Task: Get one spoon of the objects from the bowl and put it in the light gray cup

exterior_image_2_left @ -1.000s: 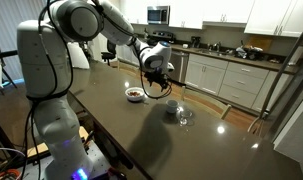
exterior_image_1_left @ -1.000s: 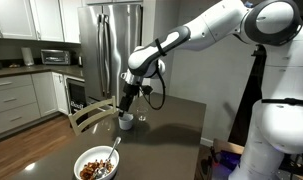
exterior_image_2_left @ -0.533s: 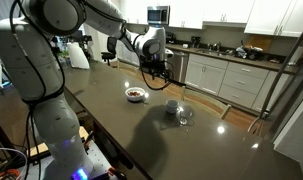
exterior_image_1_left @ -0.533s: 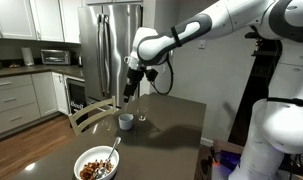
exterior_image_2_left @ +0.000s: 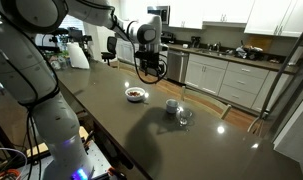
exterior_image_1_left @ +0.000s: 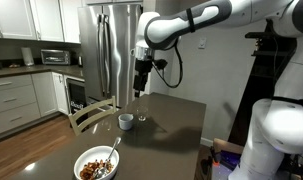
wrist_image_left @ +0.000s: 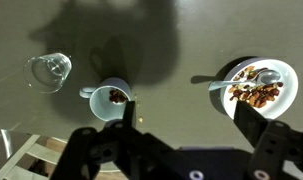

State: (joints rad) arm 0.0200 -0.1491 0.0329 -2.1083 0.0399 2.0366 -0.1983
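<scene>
Now the arm has gone up. A short while ago the end effector [exterior_image_1_left: 139, 89] hung low, right over the light gray cup [exterior_image_1_left: 125, 121]. Now it is high above the worktop and holds nothing. In the wrist view its two fingers [wrist_image_left: 261, 140] stand wide apart, so it is open and empty.

Look down from the wrist view, going left to right. First comes a small clear glass [wrist_image_left: 49, 70], just beside the cup. Then comes the cup itself, and a few brown bits lie inside it. Further along, on the side of the cup away from the glass, sits the bowl [wrist_image_left: 283, 72]. The objects [wrist_image_left: 256, 96] are heaped in it. The spoon [wrist_image_left: 213, 82] rests in the bowl too, with its handle poking over the rim toward the cup. All of them stand on the dark worktop [wrist_image_left: 191, 40].

What does this mean? I think the scoop is already tipped into the cup and the spoon is back in the bowl. So the job looks done, or very nearly done. The arm seems to be pulling away from the cup.

In both exterior views the arm reaches out from its base and bends at the elbow. Its last part points straight down at the worktop, between the cup and the bowl.
</scene>
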